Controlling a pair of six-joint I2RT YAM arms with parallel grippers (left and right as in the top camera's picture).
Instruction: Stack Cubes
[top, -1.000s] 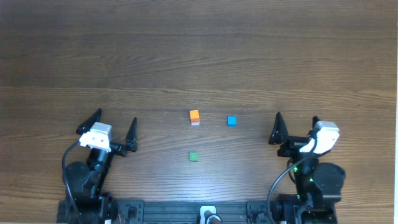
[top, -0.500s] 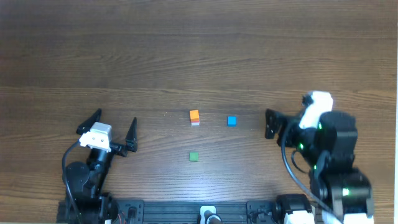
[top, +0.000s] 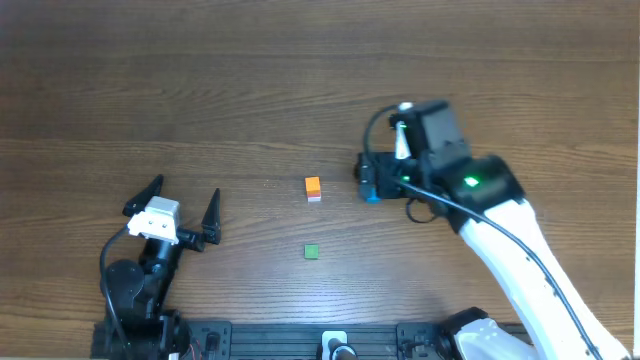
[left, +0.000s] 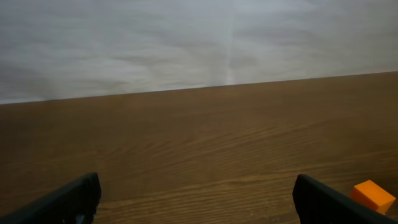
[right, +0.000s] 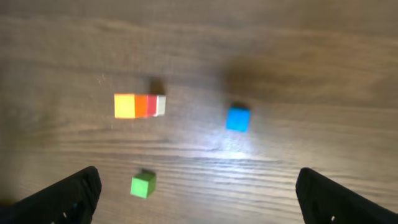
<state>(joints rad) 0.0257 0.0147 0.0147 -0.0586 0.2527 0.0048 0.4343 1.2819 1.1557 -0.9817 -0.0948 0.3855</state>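
Wooden table (top: 300, 80) beneath two arms. Near centre, an orange-topped stack (right: 140, 105); beside it, lying loose, blue cube (right: 237, 119); nearer the bases, green cube (right: 143, 185). Raised above them, fingers spread wide: right gripper (right: 199, 196), passing over blue. Parked at left, likewise spread: left gripper (top: 182, 200), clear of the work.
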